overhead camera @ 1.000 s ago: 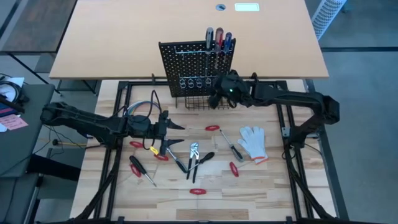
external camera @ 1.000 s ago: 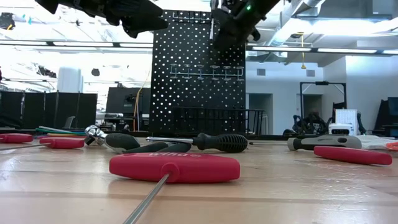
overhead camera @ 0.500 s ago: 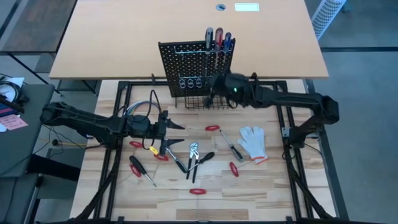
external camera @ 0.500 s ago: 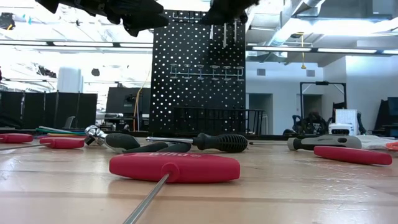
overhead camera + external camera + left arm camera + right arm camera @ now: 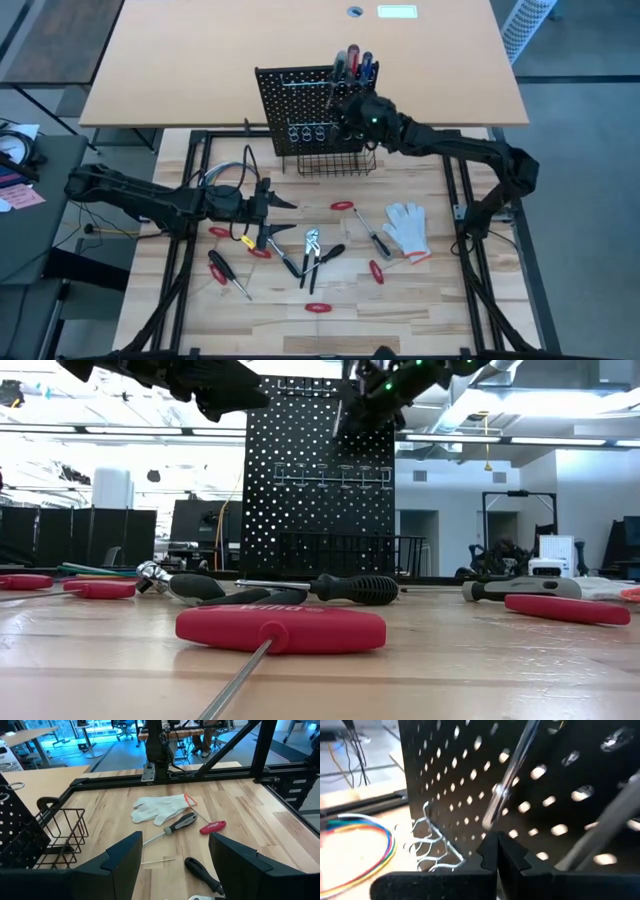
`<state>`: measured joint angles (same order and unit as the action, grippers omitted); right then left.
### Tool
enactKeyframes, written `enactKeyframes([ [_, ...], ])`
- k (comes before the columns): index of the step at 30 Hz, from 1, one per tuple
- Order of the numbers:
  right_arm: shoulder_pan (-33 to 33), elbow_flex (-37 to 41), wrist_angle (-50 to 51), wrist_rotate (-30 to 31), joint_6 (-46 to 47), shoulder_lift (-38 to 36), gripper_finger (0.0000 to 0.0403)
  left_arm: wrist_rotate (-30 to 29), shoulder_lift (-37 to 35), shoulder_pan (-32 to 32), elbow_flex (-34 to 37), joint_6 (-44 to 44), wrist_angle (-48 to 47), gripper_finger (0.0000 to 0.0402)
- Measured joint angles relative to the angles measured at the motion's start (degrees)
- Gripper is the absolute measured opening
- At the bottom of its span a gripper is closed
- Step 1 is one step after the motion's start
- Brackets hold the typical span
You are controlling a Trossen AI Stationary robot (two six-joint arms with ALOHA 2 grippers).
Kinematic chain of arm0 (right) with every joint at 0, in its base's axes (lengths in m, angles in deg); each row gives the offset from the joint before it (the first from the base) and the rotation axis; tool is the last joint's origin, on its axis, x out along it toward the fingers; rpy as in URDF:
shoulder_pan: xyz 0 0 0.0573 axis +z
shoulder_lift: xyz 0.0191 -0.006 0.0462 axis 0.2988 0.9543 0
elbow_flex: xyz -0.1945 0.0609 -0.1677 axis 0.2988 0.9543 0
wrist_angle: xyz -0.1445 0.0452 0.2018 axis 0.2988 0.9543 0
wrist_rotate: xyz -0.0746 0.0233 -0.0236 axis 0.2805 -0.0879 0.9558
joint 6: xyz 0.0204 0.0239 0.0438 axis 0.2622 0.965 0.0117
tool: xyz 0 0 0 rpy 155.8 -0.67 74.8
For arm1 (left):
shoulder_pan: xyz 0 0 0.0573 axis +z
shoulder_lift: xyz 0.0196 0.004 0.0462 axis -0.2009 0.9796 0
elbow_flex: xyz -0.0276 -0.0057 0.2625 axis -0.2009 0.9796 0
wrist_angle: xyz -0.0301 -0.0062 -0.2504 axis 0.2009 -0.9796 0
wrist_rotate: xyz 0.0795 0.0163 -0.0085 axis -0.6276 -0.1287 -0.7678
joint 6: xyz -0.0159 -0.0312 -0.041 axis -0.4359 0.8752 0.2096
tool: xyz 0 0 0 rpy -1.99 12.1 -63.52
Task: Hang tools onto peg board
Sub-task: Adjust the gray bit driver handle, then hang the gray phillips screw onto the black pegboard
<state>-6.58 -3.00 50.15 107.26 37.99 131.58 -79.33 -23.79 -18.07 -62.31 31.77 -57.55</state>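
From above, the right gripper is now pressing against the peg board, having risen from the basket, apparently leaving after seating a screwdriver. At table height, remaining tools are lying unhung. Left gripper is idling, fingers apart. Right wrist: fingers together, board just ahead.

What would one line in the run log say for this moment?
right gripper: shut, empty, at peg board | left gripper: open, waiting over table | screwdrivers: some hung on board, others on table | pliers, glove: on table
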Motion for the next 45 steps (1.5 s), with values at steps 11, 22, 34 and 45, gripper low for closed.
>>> enactKeyframes([
  [11,4.13,0.07,6.12,-0.09,-0.19,0.43,0.0010,0.00,0.00,-0.04,0.00,0.24,0.07,0.0223],
  [22,15.19,0.07,20.19,3.32,1.34,-5.15,0.0007,0.00,0.00,-1.58,-0.02,-0.37,-0.52,0.0223],
  [34,41.23,3.60,48.37,17.69,35.31,-7.07,0.0030,-0.02,0.00,-6.46,0.00,-6.10,-2.05,0.0223],
  [45,55.39,17.60,49.74,10.21,73.72,-6.57,0.0237,0.00,0.02,-6.97,0.00,-9.67,-2.45,0.0223],
])
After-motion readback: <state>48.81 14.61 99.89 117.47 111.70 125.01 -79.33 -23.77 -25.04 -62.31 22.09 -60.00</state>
